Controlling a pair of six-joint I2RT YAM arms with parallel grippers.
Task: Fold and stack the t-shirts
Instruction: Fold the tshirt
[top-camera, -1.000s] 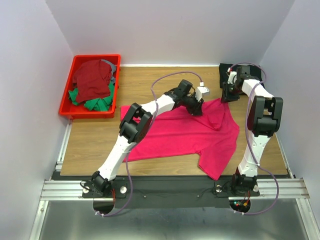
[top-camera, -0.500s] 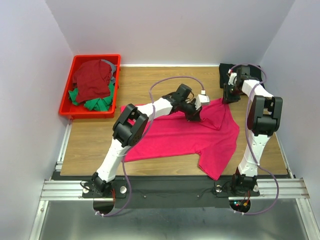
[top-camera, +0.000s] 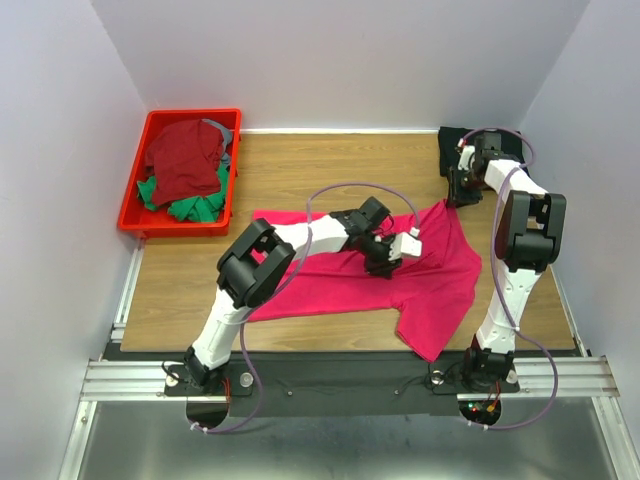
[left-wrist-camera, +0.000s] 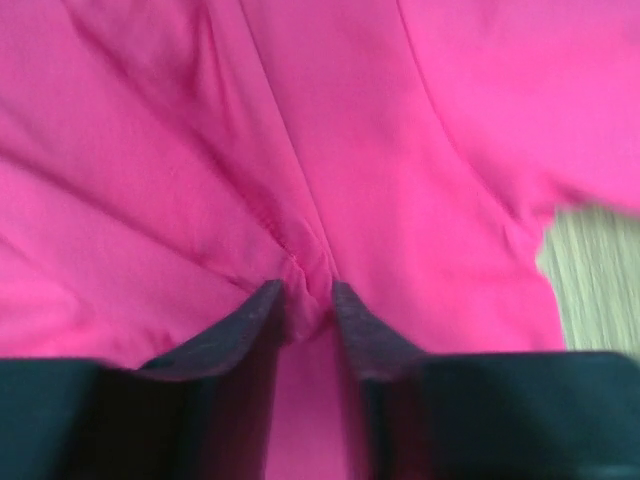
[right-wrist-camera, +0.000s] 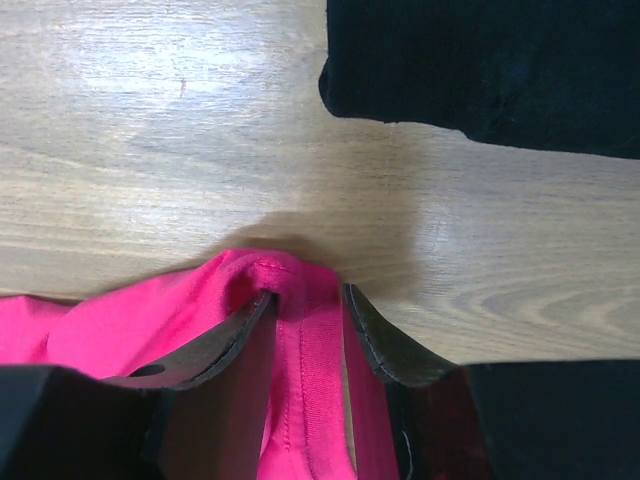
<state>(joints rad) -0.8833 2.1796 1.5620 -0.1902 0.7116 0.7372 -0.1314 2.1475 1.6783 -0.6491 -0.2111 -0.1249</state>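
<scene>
A bright pink t-shirt lies spread across the middle of the table. My left gripper is low on its centre. In the left wrist view the left gripper stands partly open, with a small pucker of the pink t-shirt between the tips. My right gripper is at the shirt's far right corner. In the right wrist view the right gripper is partly open around the pink hem, with a thin gap at its right finger. A folded black t-shirt lies just beyond.
A red plastic bin stands at the far left of the table and holds a dark red t-shirt on top of a green one. Bare wood lies between the bin and the black shirt. White walls close in both sides.
My left gripper has slid over the pink t-shirt from near its far edge towards me, to the middle. The right arm has not moved.
</scene>
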